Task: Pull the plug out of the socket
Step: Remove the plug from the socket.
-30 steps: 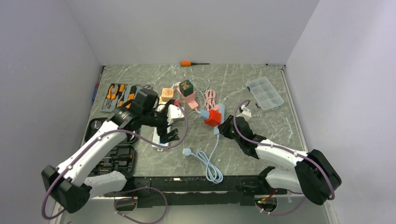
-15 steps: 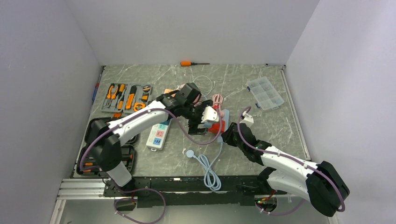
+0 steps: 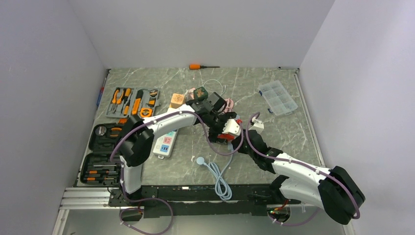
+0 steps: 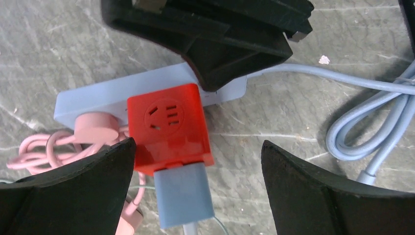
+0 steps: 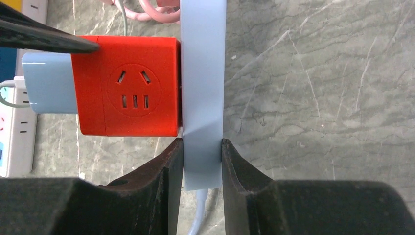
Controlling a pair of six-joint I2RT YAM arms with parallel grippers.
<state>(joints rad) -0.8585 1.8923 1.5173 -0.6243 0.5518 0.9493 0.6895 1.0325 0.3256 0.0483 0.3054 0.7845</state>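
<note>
While right gripper [image 5: 201, 161] clamps blue socket strip [image 5: 203, 73] as anchor mid worktop [image 3: 293, 132], left gripper [image 4: 195, 164] hangs wide open astride red cube plug [image 4: 169, 125].

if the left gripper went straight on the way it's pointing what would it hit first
Most likely the red cube adapter plugged into the blue power strip; it sits right ahead of the open left gripper. The pale blue plug in the cube's near face may come first, as depth is unclear.
</note>
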